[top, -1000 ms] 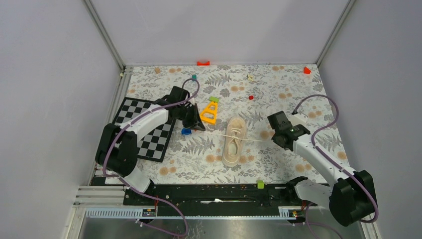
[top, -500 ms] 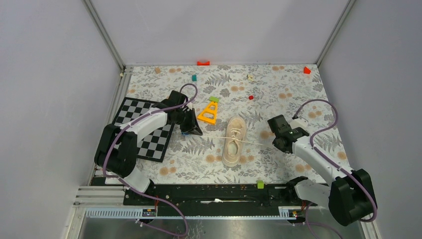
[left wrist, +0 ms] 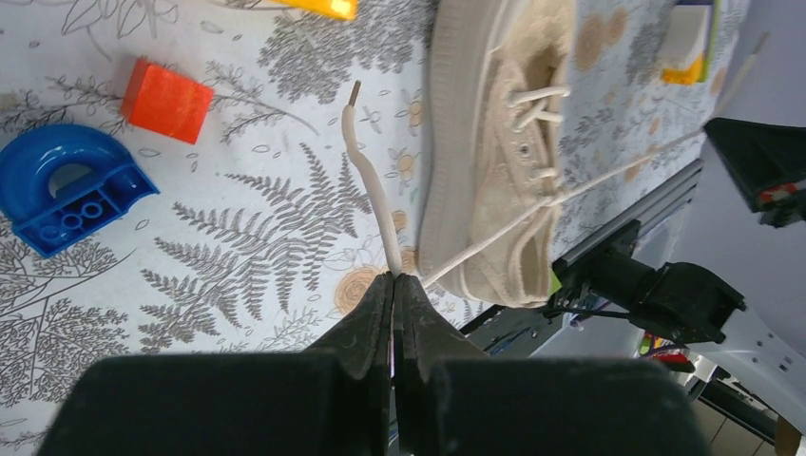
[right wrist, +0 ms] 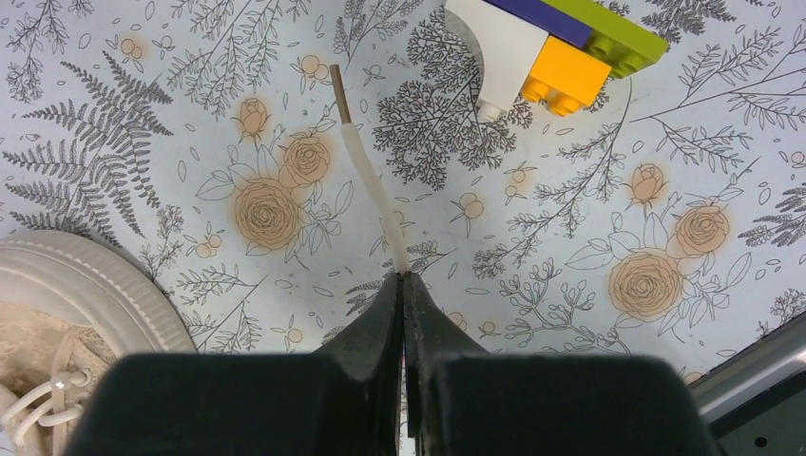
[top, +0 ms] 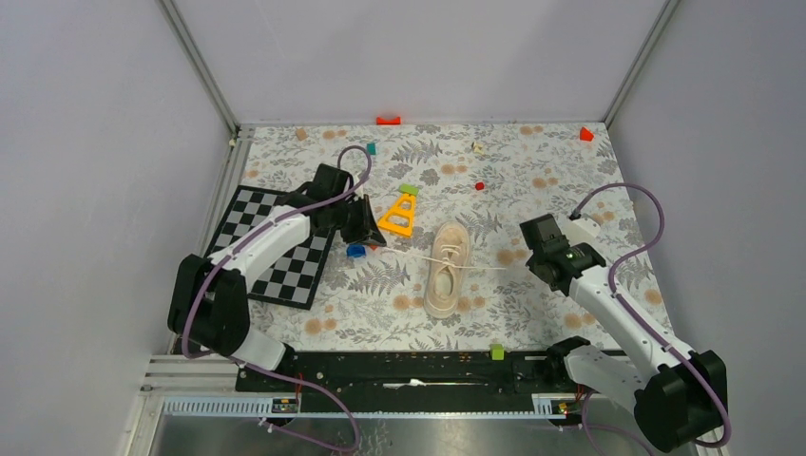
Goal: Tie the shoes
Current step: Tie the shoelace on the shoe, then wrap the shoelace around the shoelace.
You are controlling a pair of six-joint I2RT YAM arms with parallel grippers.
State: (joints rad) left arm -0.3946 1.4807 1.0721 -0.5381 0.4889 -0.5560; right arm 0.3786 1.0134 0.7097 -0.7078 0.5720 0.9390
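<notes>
Sneaker (top: 445,271) | left fingers (left wrist: 373,328) pinching left lace end (left wrist: 366,171) | right fingers (right wrist: 380,328) pinching right lace end (right wrist: 366,171)

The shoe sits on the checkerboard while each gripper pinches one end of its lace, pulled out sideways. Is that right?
Not quite: the top external view shows the shoe on the floral cloth, beside the checkerboard. The left gripper and right gripper do each pinch one end of its lace.

Left gripper (left wrist: 393,277), jaws pinched tight on a lace tip (left wrist: 366,176), reaches in from the table's left edge, arm bowed. Right gripper (right wrist: 401,277) — clamped on the other lace tip (right wrist: 369,176) — sits low toward the right edge.
</notes>
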